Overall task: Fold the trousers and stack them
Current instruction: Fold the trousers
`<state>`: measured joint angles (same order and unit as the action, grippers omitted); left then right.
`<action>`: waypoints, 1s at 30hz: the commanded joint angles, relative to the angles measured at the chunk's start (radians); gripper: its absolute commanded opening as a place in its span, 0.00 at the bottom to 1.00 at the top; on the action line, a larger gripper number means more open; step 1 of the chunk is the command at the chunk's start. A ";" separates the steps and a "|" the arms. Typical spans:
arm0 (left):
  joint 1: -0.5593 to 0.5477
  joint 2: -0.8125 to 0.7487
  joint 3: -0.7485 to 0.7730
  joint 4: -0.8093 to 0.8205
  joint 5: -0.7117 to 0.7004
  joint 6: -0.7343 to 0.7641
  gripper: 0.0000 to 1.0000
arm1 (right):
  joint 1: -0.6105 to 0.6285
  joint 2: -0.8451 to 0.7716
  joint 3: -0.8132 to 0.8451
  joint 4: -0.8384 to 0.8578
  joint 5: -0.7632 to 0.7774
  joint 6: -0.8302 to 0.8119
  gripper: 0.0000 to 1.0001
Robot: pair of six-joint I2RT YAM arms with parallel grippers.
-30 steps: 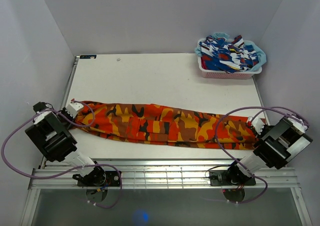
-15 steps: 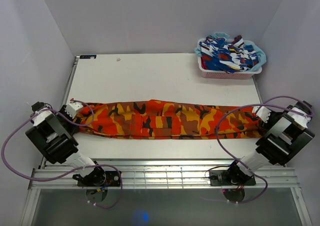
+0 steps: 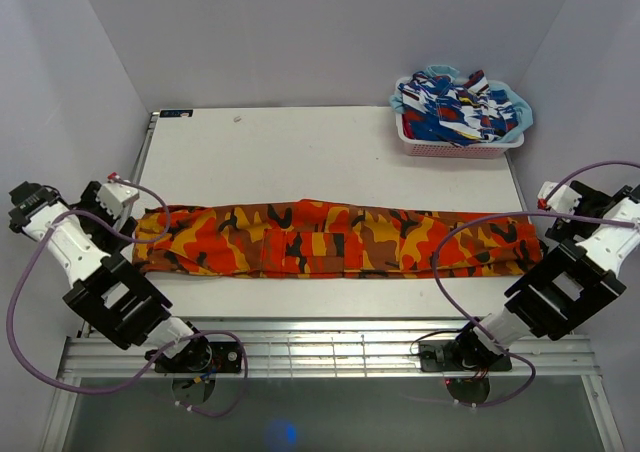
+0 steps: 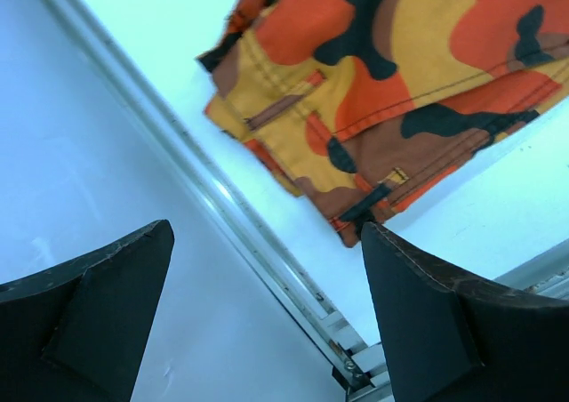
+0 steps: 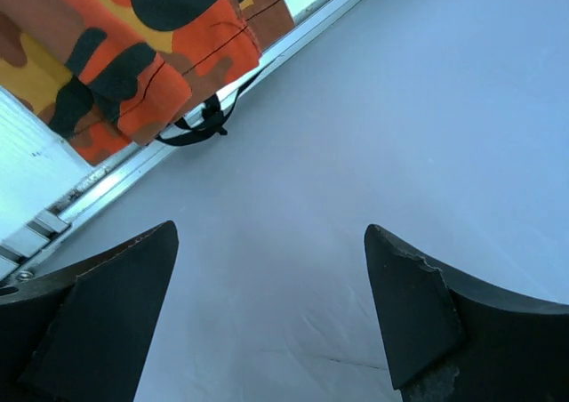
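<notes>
Both have just released: left end effector (image 4: 265,235) and right end effector (image 5: 271,235) gape wide and empty, drawn back from the trousers (image 3: 330,239), which lie stretched lengthwise across the surface (image 3: 300,152), likely ready to fold.

Bright, even light, faint shadow under the trousers (image 3: 330,240); both wrist views look bluish.
</notes>
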<state>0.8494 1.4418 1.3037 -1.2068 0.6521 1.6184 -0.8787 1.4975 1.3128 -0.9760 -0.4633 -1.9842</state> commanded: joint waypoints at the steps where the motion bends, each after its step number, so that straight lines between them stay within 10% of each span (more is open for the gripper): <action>1: 0.001 0.035 0.098 -0.069 0.099 -0.100 0.98 | 0.062 0.035 0.075 -0.059 -0.015 0.141 0.91; 7: -0.173 0.042 -0.053 0.102 0.034 -0.457 0.82 | 0.239 0.084 0.040 0.014 0.054 0.500 1.00; 18: -0.243 0.109 -0.095 0.288 0.041 -0.816 0.87 | 0.308 0.260 0.123 0.123 0.235 1.180 0.95; 30: -0.266 0.114 -0.153 0.328 -0.046 -0.789 0.86 | 0.288 0.303 -0.023 0.277 0.295 1.082 0.70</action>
<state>0.5831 1.5677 1.1625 -0.9028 0.6231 0.8227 -0.5758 1.7882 1.2789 -0.7284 -0.1890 -0.8879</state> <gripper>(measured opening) 0.863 0.709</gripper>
